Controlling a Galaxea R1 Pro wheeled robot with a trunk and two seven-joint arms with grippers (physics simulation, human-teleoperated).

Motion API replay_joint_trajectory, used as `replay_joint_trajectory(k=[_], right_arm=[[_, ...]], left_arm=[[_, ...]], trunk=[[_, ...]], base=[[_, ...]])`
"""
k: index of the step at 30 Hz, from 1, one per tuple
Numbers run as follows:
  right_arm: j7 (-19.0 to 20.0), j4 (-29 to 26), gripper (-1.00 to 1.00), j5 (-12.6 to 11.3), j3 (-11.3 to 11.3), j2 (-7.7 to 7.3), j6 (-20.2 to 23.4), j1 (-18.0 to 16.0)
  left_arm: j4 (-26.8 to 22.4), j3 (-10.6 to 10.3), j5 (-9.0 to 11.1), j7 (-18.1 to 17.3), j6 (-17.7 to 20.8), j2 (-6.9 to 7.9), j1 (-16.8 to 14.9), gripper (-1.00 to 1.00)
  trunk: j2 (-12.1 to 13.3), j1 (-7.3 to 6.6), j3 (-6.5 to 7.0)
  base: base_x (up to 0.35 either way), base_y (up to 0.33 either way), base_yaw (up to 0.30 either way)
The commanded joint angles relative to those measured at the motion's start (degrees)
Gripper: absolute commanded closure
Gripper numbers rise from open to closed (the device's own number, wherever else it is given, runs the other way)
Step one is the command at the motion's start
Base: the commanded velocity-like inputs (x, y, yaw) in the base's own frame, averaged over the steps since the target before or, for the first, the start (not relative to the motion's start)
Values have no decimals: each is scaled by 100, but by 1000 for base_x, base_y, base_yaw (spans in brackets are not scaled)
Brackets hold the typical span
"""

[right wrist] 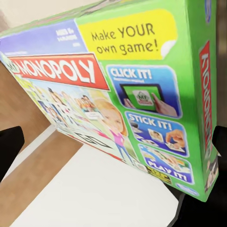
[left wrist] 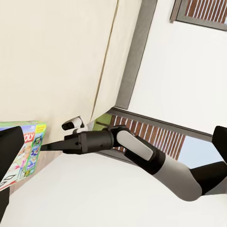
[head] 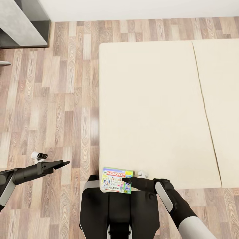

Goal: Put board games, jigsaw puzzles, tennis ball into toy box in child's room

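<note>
The purple-blue and green Monopoly board game (head: 116, 180) is at the near left corner of the cream bed (head: 152, 106), just in front of my trunk. My right gripper (head: 126, 181) is shut on it from the right side. In the right wrist view the carton (right wrist: 118, 94) sits tilted between the two black fingers (right wrist: 9, 146), with wood floor below it. The left wrist view shows the carton (left wrist: 28, 142) and the right gripper (left wrist: 47, 145) against the bed. My left gripper (head: 64, 163) hangs open over the floor to the left, holding nothing.
Wood-plank floor (head: 49, 99) runs along the left of the bed. A grey piece of furniture (head: 20, 23) stands at the far left by the white wall (head: 132, 8). A seam (head: 202, 106) divides the bed top.
</note>
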Motion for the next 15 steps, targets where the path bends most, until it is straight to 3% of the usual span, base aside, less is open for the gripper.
replay_joint_trajectory(k=[1, 15], right_arm=[[6, -3, -100, -5, -3, 2, 27, -1], [6, -3, -100, -5, -3, 4, 27, -2]], left_arm=[[-1, -2, 0, -21, 61, 1, -1, -100], [-1, -2, 0, -20, 61, -1, -1, -100]], trunk=[[-9, 3, -5], [-9, 3, -5]], base=[[0, 19, 0], [0, 52, 0]])
